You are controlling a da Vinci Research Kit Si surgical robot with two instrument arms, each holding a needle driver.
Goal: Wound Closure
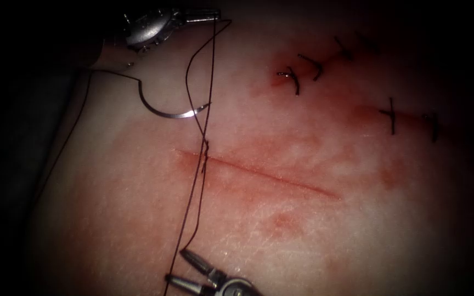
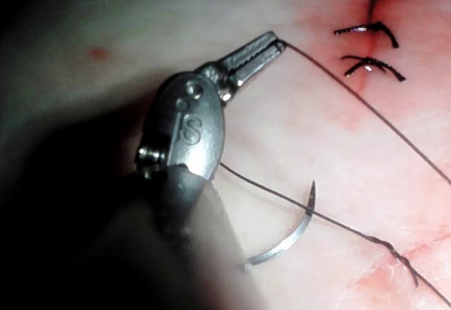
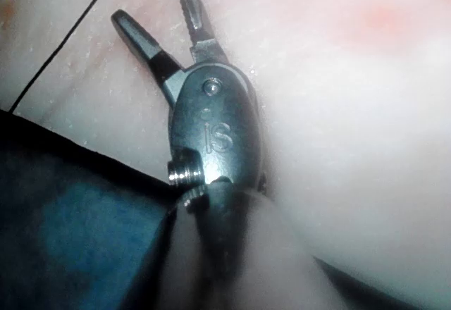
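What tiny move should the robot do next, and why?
Probably the right tool closing on the dark thread beside it: its jaws are open, holding nothing, while the left tool grips thread, and the curved steel needle lies free on the pale tissue.

I read an embossed "S" on my left tool's clevis and "iS" on the right tool's clevis, behind the jaws.
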